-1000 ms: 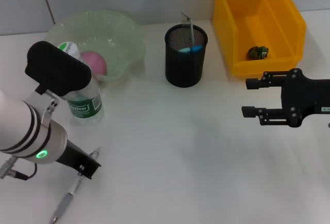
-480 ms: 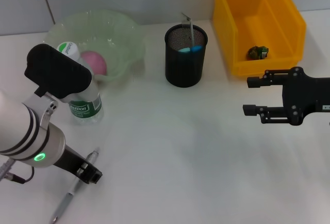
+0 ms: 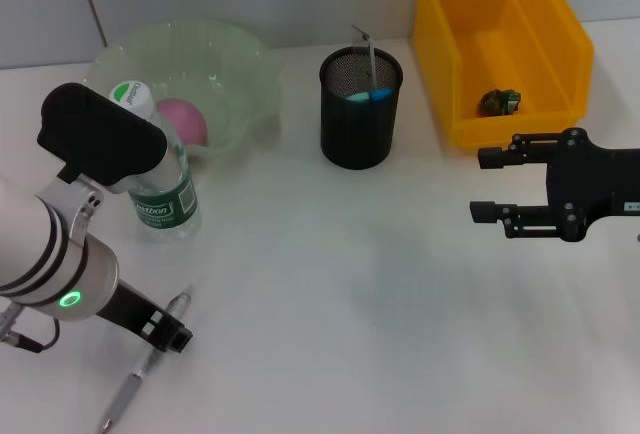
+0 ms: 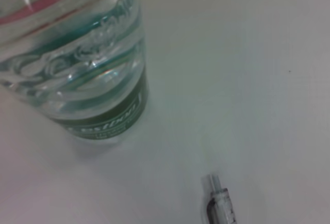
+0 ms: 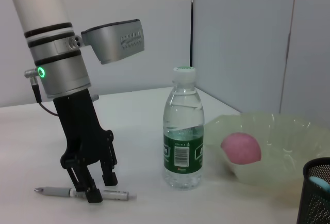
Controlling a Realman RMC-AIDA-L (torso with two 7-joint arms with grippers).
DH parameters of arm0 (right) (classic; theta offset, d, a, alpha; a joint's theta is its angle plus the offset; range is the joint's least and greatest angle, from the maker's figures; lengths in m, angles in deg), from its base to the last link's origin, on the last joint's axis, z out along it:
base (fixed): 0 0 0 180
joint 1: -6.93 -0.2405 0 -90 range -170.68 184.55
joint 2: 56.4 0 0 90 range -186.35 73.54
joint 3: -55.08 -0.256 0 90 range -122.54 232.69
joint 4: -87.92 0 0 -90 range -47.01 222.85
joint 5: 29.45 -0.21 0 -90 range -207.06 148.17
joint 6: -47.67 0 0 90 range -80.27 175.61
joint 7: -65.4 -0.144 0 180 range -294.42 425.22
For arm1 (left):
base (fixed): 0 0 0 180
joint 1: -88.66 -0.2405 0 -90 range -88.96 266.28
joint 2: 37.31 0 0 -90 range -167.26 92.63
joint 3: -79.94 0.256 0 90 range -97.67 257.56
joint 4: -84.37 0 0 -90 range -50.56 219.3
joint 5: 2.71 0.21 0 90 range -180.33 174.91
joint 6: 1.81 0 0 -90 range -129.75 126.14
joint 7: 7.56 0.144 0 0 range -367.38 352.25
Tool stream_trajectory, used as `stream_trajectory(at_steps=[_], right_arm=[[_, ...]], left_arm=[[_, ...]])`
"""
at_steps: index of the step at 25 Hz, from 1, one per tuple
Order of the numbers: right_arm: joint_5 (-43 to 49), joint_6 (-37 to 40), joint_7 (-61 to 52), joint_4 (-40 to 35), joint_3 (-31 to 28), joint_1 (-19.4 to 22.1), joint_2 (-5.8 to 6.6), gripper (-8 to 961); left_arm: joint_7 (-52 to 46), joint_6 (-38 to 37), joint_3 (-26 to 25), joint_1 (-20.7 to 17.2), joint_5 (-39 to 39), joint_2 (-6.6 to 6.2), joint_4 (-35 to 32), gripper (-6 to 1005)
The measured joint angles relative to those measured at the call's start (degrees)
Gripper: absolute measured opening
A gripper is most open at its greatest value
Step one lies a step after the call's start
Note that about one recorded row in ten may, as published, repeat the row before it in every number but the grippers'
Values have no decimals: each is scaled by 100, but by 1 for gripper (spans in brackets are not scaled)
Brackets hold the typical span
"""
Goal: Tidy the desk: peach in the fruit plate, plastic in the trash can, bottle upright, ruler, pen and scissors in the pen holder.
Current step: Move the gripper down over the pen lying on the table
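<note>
Right wrist view: left gripper (image 5: pixel 94 189) straddling pen (image 5: pixel 82 192) on desk beside upright water bottle (image 5: pixel 181 131), fingers spread — lined up for pickup, prob. Right gripper (image 3: pixel 482 185) parked w/ fingers apart near yellow bin (image 3: pixel 560 34).

A clear plastic bottle (image 3: pixel 160 179) wears a green label and green-white cap. The pink round peach (image 3: pixel 182 122) sits in a pale green translucent bowl (image 3: pixel 240 74). The mesh pen holder (image 3: pixel 360 109) is black, the bin (image 3: pixel 500 49) yellow, the slim pen (image 3: pixel 140 374) silver-grey, the bench (image 3: pixel 350 284) white.
</note>
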Motion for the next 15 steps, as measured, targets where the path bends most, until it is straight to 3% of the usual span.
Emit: stream_trajectory(at_steps=[15], right_arm=[[4, -48, 41, 11, 8, 13, -18, 660]], left_arm=[[7, 19, -27, 162, -38, 0, 252, 485]])
